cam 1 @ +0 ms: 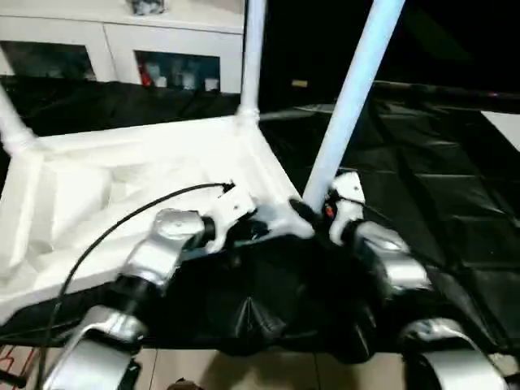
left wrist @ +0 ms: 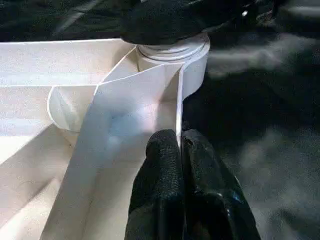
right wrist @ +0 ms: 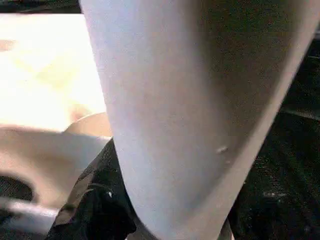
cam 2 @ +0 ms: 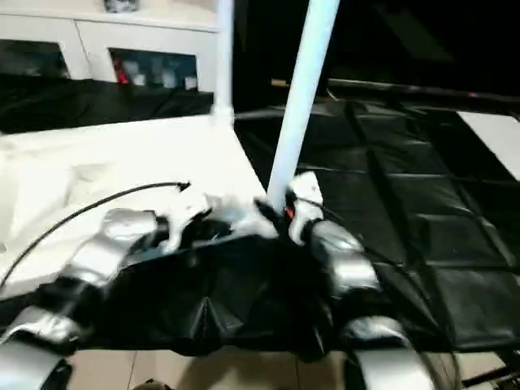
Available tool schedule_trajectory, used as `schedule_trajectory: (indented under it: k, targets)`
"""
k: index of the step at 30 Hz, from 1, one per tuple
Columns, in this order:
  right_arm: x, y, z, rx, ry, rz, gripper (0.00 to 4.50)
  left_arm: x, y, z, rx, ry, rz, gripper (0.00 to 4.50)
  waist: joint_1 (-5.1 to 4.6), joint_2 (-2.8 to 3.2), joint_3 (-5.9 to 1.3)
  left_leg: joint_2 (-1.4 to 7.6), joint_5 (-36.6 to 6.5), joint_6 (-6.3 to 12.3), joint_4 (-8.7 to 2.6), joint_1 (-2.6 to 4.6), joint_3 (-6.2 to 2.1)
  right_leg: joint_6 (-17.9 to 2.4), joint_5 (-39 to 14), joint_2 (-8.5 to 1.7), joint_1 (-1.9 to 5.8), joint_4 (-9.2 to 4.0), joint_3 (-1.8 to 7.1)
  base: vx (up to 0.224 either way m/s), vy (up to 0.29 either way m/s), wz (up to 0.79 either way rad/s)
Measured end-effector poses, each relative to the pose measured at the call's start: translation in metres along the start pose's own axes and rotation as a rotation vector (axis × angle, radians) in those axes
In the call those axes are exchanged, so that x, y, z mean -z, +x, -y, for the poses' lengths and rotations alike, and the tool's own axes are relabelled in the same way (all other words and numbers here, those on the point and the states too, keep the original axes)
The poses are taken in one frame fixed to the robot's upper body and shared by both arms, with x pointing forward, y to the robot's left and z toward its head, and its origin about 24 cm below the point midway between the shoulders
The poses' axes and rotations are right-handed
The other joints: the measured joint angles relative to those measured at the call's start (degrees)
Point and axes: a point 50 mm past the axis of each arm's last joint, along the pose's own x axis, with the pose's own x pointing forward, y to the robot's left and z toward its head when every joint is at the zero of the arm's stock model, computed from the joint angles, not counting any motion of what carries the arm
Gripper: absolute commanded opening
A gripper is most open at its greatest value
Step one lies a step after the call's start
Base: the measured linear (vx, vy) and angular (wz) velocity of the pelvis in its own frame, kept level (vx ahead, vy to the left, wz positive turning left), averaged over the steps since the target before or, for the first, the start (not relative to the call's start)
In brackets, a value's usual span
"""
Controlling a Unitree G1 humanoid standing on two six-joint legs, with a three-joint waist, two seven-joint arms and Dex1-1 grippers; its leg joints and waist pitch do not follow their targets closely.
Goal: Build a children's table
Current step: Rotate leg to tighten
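On the black sheet point(cam 1: 455, 203) the top point(cam 1: 122, 187) lies underside up, ribs showing, w/ three legs standing in corner sockets: far-left leg point(cam 1: 12, 122), far leg point(cam 1: 252, 57), near leg point(cam 1: 349, 97). Near leg leans slightly; its base sits in the socket point(left wrist: 172, 52) at the near corner, seating probably incomplete. Left gripper point(left wrist: 179, 150): fingers point(left wrist: 160, 165) pinched shut on the thin rim wall of the top, just beside that socket. Right gripper point(cam 1: 313, 213): at the near leg's base, leg close against it; fingers nearly shut. Handling, est.: hollow plastic, light, stiff, smooth, so likely slippery on the taper. Rim wall is thin, may flex; pinch near a corner. Grip the leg low, near socket, for leverage when pressing or twisting home.
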Motion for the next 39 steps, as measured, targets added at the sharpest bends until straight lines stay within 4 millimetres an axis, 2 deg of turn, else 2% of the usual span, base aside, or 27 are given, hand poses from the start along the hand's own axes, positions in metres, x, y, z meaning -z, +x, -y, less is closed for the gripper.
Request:
schedule_trajectory:
  k: [3,5,8,9,14,25,26,29,32,39]
  targets:
    - [-0.002,0.008,-0.004,0.087,0.011,0.01,2.04,-0.002,0.005,0.001,-0.043,0.0,0.0,0.0,-0.12,-0.04,-0.03,0.0,0.0,0.0,0.0,0.0,0.01,0.0,0.0,0.0,0.0,-0.03,0.01,0.0,0.0,0.0]
    - [-0.001,0.008,-0.004,0.091,0.014,0.015,2.72,-0.002,0.006,0.001,-0.045,-0.001,0.002,0.0,-0.09,-0.08,-0.05,-0.01,0.0,0.0,-0.01,0.0,0.03,0.0,0.0,0.0,0.02,-0.04,0.01,0.0,0.0,0.0]
    - [-0.002,0.009,-0.007,0.062,0.051,0.038,2.78,-0.002,0.005,0.001,-0.043,-0.003,0.003,0.0,-0.19,-0.09,-0.06,-0.01,0.0,0.0,-0.02,0.0,0.05,0.0,0.0,0.0,0.01,-0.05,0.02,0.0,0.0,0.0]
    - [-0.002,0.008,-0.007,0.042,0.053,0.042,3.07,-0.002,0.003,0.0,-0.038,-0.002,0.003,0.0,-0.32,-0.09,-0.06,0.0,0.0,0.0,-0.03,-0.01,0.04,0.0,0.0,0.01,0.0,-0.06,0.02,0.0,0.0,0.0]
    - [-0.002,-0.001,-0.002,-0.099,0.013,0.037,3.07,0.001,-0.005,-0.001,-0.001,-0.008,0.009,0.0,-0.43,-0.03,-0.05,0.02,0.0,0.0,-0.14,-0.02,0.07,-0.1,0.1,0.04,-0.03,-0.07,0.02,0.0,0.0,0.0]
    - [-0.001,-0.033,0.016,-0.443,-0.091,-0.049,3.07,0.007,-0.021,0.001,0.138,0.009,0.01,0.0,0.44,0.01,-0.02,0.03,0.0,0.0,-0.11,-0.07,0.1,-0.1,0.0,0.05,-0.03,-0.12,0.01,0.0,0.0,0.0]
    - [-0.001,-0.036,0.017,-0.476,-0.099,-0.063,2.85,0.008,-0.023,0.001,0.156,0.009,0.009,0.0,0.49,0.01,-0.02,0.03,0.0,0.0,-0.11,-0.07,0.1,-0.1,0.0,0.05,-0.03,-0.13,0.01,0.0,0.0,0.0]
    - [-0.002,-0.043,0.019,-0.545,-0.11,-0.087,2.75,0.01,-0.029,0.002,0.202,0.01,0.005,0.0,0.56,0.0,-0.02,0.04,0.0,0.01,-0.06,-0.09,0.1,-0.1,0.0,0.05,-0.02,-0.12,0.0,0.0,0.0,0.0]
    - [-0.002,-0.045,0.016,-0.599,-0.125,-0.11,2.39,0.011,-0.033,0.003,0.244,0.006,-0.001,0.0,0.6,0.0,-0.02,0.04,0.0,0.01,-0.04,-0.09,0.11,-0.1,0.0,0.05,-0.01,-0.12,0.0,0.0,0.0,0.0]
    - [-0.004,-0.047,0.013,-0.659,-0.151,-0.125,2.08,0.012,-0.037,0.005,0.288,0.004,-0.004,0.0,0.94,-0.02,-0.02,0.04,0.0,0.01,-0.04,-0.09,0.11,-0.1,0.0,0.05,-0.01,-0.12,0.01,0.0,0.0,0.0]
